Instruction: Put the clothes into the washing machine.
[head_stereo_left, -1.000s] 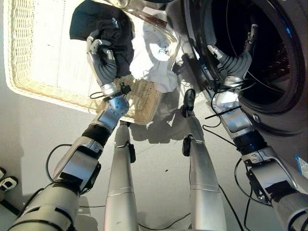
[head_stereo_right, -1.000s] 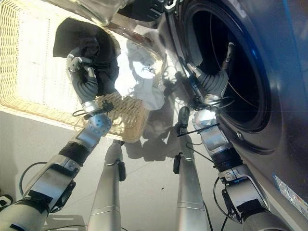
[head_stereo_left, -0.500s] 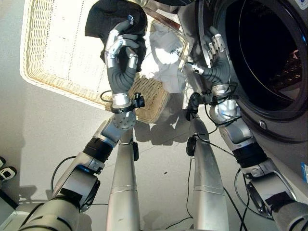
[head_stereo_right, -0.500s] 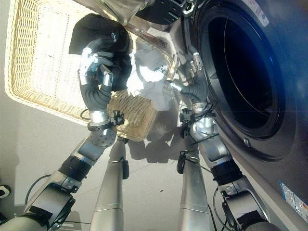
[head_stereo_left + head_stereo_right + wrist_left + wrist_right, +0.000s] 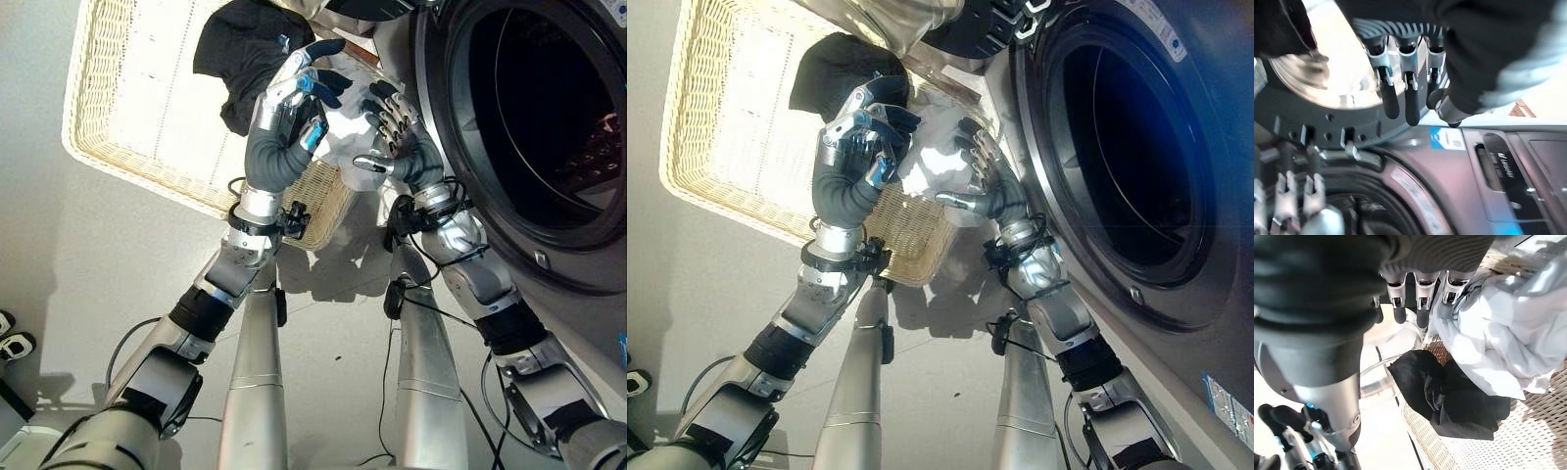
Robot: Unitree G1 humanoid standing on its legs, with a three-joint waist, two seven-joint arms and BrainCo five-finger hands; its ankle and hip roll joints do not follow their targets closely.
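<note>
Now both hands hover over the wicker basket's near corner, fingers loosely spread, holding nothing: left hand, right hand. A black garment lies in the basket, its long axis running roughly from 10 to 4 o'clock. At its 3 o'clock sits white clothing, touching it; the right wrist view shows this. The washing machine gapes open; a dark item possibly lies inside.

Straight fingers — white cloth, black garment beyond.
</note>
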